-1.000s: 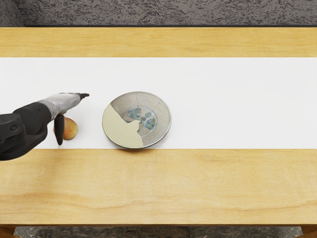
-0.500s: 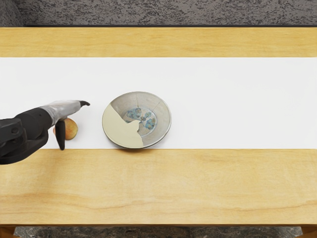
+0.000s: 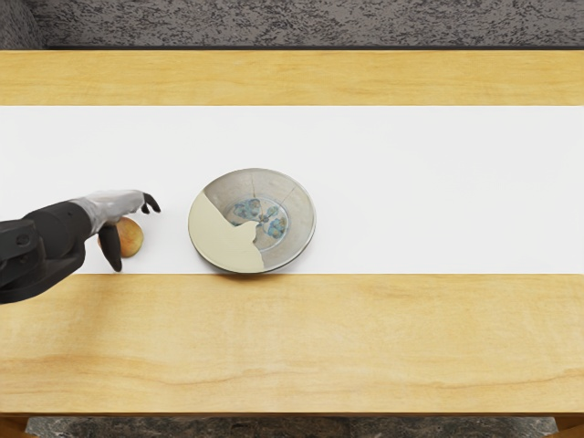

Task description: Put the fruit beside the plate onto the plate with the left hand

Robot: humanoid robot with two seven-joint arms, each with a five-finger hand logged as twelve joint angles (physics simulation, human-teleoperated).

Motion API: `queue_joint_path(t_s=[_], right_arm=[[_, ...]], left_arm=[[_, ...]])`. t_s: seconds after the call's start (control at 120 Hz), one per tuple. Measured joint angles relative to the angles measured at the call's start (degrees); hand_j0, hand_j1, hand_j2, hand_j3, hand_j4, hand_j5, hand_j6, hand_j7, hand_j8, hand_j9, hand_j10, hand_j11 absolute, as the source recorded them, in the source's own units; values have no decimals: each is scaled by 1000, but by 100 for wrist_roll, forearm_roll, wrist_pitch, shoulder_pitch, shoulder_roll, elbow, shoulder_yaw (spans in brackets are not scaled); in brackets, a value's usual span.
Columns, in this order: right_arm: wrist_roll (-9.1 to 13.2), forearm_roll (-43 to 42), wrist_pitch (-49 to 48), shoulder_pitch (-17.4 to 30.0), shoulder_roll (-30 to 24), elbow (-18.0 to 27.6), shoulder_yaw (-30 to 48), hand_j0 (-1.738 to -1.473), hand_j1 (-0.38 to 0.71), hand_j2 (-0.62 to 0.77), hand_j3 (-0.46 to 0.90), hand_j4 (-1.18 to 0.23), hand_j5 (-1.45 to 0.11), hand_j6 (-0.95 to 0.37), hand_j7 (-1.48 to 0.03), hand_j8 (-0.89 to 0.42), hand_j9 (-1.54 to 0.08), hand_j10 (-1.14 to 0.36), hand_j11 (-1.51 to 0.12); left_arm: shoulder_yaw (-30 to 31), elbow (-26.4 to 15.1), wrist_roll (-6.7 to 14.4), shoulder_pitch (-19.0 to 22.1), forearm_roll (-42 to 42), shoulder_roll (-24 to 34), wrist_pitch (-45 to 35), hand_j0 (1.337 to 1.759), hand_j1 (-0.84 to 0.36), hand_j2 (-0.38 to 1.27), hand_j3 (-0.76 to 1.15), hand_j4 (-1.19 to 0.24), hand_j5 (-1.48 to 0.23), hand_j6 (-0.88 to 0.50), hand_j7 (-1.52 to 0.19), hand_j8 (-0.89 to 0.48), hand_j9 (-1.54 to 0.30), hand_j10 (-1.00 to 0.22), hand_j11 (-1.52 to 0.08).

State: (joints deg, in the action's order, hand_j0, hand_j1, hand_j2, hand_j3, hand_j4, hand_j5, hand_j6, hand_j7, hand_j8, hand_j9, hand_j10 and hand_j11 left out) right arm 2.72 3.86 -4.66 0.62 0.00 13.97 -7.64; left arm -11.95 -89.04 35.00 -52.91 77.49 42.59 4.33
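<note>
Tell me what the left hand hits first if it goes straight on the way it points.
Probably the left rim of the plate, across bare white cloth. The fruit sits partly under the left hand, not ahead; height unclear.

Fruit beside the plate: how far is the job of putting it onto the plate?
Done: the approach. The left hand is over the orange-brown fruit, which lies on the white cloth to the left of the plate. In hand: the fingers arch around the fruit, but no closed grasp shows. Left: grasp it, lift it, carry it right and set it on the plate.
</note>
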Motion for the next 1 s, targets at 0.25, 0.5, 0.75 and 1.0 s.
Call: queue_joint_path(t_s=[0.25,0.5,0.75,1.0], right_arm=[[0,0,0,-3,0,0,0,-1658,-334,-3,0,-13,-16,-12,-16,-12,-16,-12,-16],[0,1,0,-8,0,-2,0,-1658,-333,-3,0,-13,-17,-13,-17,-13,-17,-13,-17],[0,-2,0,-28,0,-6,0,-1658,-333,-3,0,-13,-17,-13,-17,-13,-17,-13,-17],[0,-3,0,-51,0,-3,0,-1658,-333,-3,0,-13,-17,-13,-17,-13,-17,-13,-17]], left_arm=[[33,2,0,-9,5,21,-1,1658,-52,72,0,-342,-439,-343,-438,-343,-438,-342,-438],[43,5,0,0,6,30,-1,1657,-179,104,0,-463,-600,-464,-600,-434,-600,-462,-600],[75,-14,-5,-8,-5,21,-16,1649,-265,257,0,-713,-929,-319,-944,-285,-959,-461,-971],[39,-26,-3,-125,-282,115,-7,1642,-310,350,0,-770,-1082,-213,-1112,-184,-1132,-380,-1152]])
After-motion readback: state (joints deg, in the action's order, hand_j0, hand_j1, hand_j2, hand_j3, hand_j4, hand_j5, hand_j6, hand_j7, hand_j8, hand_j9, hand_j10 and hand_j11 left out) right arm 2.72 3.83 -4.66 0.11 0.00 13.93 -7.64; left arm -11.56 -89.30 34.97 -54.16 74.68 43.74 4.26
